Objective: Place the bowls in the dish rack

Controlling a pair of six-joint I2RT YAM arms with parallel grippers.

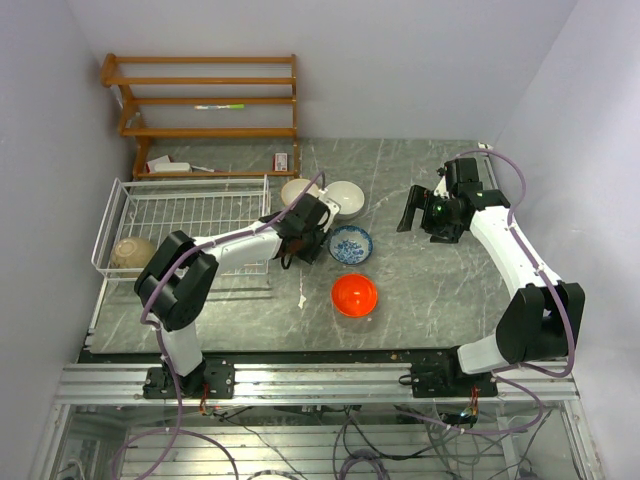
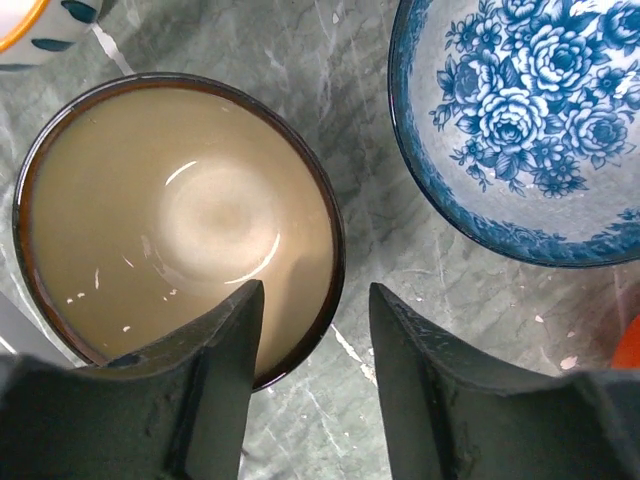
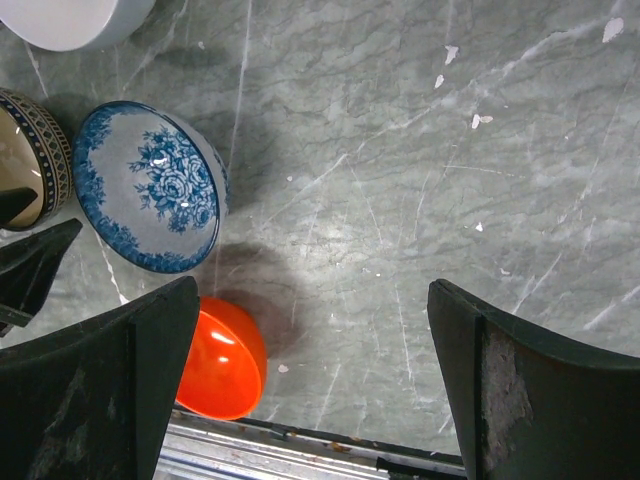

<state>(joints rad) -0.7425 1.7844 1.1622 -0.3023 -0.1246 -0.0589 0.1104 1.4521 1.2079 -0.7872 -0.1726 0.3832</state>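
Note:
In the left wrist view a cream bowl with a dark brown rim sits on the grey table. My left gripper is open and straddles its near rim, one finger inside the bowl and the other outside with a gap to the rim. From above, the left gripper hides that bowl. Beside it on the table lie the blue-and-white bowl and the orange-red bowl. A white bowl and a pale bowl stand behind. The white wire dish rack holds a brownish-tan bowl. My right gripper hangs open and empty above bare table.
A wooden slatted shelf stands at the back left behind the rack. The rack's right wall lies just left of the left gripper. The blue-and-white bowl lies close on the right of my left fingers. The table's near edge runs just below the orange-red bowl.

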